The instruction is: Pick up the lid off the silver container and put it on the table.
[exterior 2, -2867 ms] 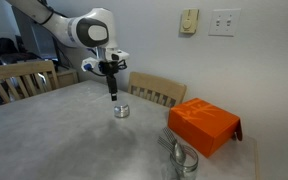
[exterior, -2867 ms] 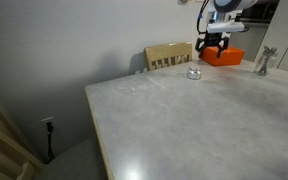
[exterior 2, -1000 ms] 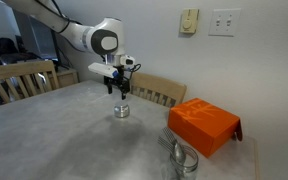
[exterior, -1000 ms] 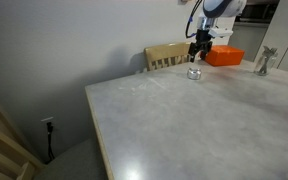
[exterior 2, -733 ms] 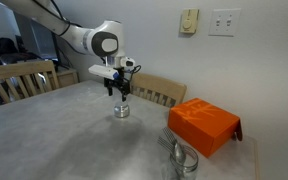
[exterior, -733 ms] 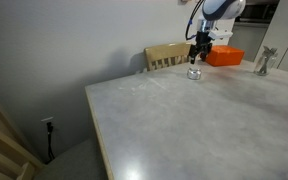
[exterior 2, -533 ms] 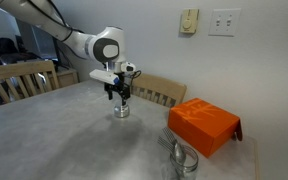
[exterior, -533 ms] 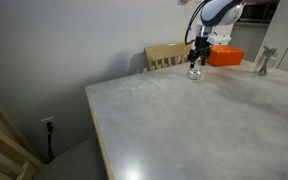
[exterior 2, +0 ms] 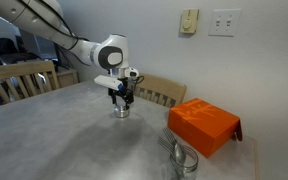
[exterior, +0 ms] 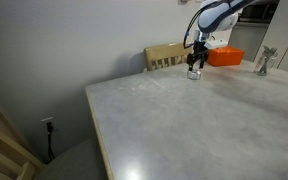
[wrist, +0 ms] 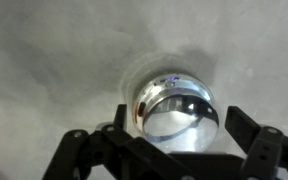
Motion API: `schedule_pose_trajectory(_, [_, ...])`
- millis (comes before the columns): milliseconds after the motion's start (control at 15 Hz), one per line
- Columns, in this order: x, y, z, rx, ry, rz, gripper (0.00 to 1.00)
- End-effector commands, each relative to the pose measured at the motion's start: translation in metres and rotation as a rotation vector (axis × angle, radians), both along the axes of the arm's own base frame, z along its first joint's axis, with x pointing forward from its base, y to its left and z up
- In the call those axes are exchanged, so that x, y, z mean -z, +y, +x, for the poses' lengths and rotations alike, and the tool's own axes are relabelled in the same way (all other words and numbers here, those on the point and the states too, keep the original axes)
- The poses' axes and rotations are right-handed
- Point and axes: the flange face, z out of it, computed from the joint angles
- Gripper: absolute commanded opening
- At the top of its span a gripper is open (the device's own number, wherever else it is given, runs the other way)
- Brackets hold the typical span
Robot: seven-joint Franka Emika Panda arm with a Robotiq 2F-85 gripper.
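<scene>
The small shiny silver container [exterior 2: 121, 110] stands on the pale marbled table [exterior 2: 74, 140] near its far edge; it also shows under the gripper in an exterior view [exterior: 194, 74]. In the wrist view it fills the middle, with its round silvery lid [wrist: 176, 108] on top. My gripper [exterior 2: 122, 101] has come down right over the lid. Its two fingers are spread on either side of the lid in the wrist view [wrist: 177, 128], open, not closed on it.
An orange box [exterior 2: 202, 124] lies on the table beside the container, also in an exterior view [exterior: 224, 57]. A glass jar with silver cutlery in it stands nearby. Wooden chairs [exterior 2: 156, 90] sit behind the table.
My gripper has come down from above the container until its fingers straddle the lid. The container and lid have not moved.
</scene>
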Motion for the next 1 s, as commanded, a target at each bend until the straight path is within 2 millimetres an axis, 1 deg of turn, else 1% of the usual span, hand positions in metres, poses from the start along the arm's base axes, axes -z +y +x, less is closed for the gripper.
schedule_pose_trajectory(0, [0.001, -0.009, 0.010, 0.007, -0.012, -0.029, 1.00])
schedule_pose_trajectory(67, [0.001, -0.011, 0.011, 0.008, -0.013, -0.032, 1.00])
schedule_pose_trajectory(133, [0.000, -0.011, 0.011, 0.007, -0.014, -0.033, 0.97])
schedule_pose_trajectory(200, [0.000, -0.011, 0.013, 0.010, -0.015, -0.034, 0.78])
schedule_pose_trajectory(267, [0.001, -0.011, 0.013, 0.011, -0.013, -0.028, 0.72])
schedule_pose_trajectory(333, [0.000, -0.011, 0.013, 0.016, -0.010, -0.026, 0.69])
schedule_pose_trajectory(400, [-0.001, -0.012, 0.014, 0.019, -0.007, -0.020, 0.60])
schedule_pose_trajectory(467, [-0.001, -0.012, 0.014, 0.024, -0.004, -0.022, 0.55])
schedule_pose_trajectory(533, [-0.003, -0.012, 0.014, 0.031, 0.002, -0.022, 0.48])
schedule_pose_trajectory(600, [-0.006, -0.012, 0.014, 0.038, 0.007, -0.023, 0.44])
schedule_pose_trajectory(733, [-0.010, -0.013, 0.012, 0.053, 0.027, -0.034, 0.44])
schedule_pose_trajectory(867, [-0.021, -0.015, 0.009, 0.067, 0.040, -0.073, 0.44])
schedule_pose_trajectory(933, [-0.029, -0.017, 0.008, 0.071, 0.042, -0.083, 0.44])
